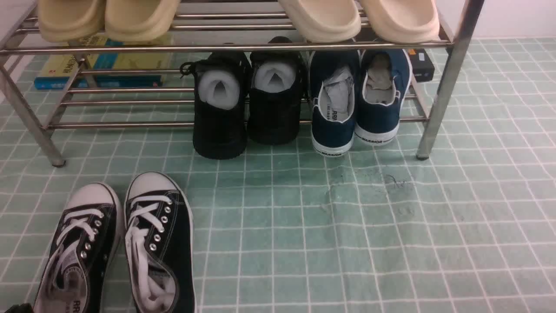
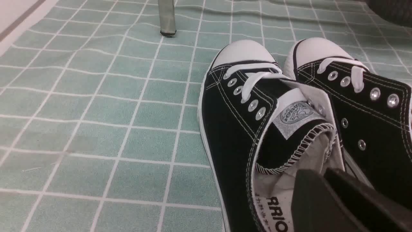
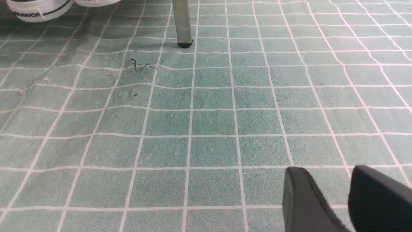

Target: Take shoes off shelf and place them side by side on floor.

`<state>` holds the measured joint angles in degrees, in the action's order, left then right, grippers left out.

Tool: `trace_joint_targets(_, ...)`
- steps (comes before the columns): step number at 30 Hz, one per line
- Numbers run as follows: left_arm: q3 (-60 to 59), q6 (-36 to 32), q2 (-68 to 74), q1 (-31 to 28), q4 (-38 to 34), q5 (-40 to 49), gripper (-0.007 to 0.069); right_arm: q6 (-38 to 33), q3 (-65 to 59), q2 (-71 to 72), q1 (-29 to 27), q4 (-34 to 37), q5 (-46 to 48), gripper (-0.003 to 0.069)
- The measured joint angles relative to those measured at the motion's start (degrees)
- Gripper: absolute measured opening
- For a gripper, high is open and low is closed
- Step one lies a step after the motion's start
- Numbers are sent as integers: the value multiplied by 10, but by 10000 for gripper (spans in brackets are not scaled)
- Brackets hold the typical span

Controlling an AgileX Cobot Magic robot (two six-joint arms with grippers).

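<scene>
2 navy slip-ons [image 1: 334, 126] on shelf [image 1: 438, 100] lower tier, right end, just beside all-black shoes [image 1: 276, 108]; right gripper [image 3: 333, 180] spread, empty, over floor [image 3: 206, 122]; left gripper [image 2: 322, 175] pressed together at lace-up sneaker [image 2: 238, 129]; risk: a reach under upper bar [image 1: 243, 47] clips it or drags neighbours out.

The navy shoes [image 1: 378, 117] sit on the shelf's [image 1: 121, 125] lower tier at its right end, heels forward, stuffed with paper. All-black shoes [image 1: 221, 126] stand just left of them. Cream slippers [image 1: 321, 19] fill the upper tier. Black lace-up sneakers [image 1: 160, 234] lie on the green floor [image 1: 347, 239] before the shelf's left half.
</scene>
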<state>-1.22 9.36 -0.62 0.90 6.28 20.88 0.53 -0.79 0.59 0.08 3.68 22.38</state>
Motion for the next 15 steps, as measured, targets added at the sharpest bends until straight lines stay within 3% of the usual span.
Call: trace_joint_targets(15,0,0,0,0,0,0,96,-1,0,0,0,0,0,239)
